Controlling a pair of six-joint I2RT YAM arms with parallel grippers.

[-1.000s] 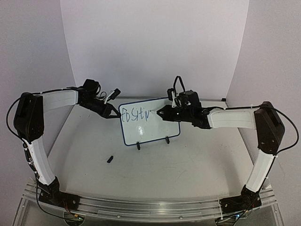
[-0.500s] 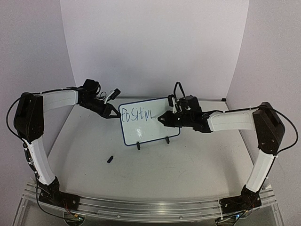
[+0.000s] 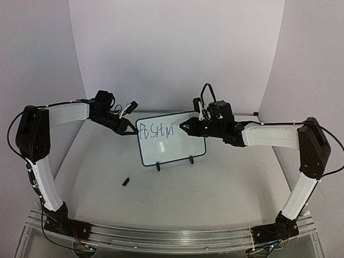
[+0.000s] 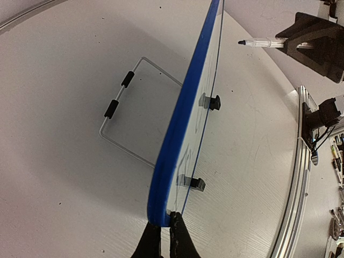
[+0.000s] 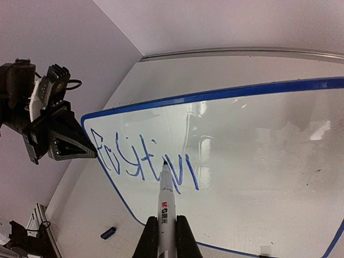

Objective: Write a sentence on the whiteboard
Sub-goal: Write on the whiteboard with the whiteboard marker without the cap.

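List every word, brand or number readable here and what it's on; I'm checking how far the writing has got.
"Positiv" (roughly; handwritten, unfinished): blue letters on the whiteboard.
"M&G": printed on the marker barrel; the small characters beside it are too blurred to read.
Nothing else is legible in any view.

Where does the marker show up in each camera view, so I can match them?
Top external: marker at centre, poking from the right pincer toward the writing on the whiteboard.
Left wrist: marker top right, lying level, tip just short of the whiteboard's face.
Right wrist: marker bottom centre, upright, tip over the writing.
Shared landmark: the whiteboard's blue frame.
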